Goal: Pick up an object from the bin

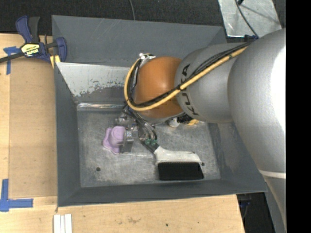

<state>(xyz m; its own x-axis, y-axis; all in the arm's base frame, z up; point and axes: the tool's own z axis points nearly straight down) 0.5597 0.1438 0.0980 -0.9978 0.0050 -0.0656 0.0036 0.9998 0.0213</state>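
Grey bin (68, 144); lilac lump (113, 139); black block (180, 171) with white top; possibly green scrap (151, 143).

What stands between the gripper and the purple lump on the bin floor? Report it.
Nothing visible. The gripper sits close beside the purple lump, on its right; the black-and-white brush lies apart, toward the lower right of the bin.

Moderate, even light falls from above. The far wall of the grey metal bin (97, 76), upper left of centre, catches a pale sheen. The glossy orange rounded wrist cover (155, 84) carries soft highlights, and the silver arm (243, 81) shadows the bin floor beneath it.
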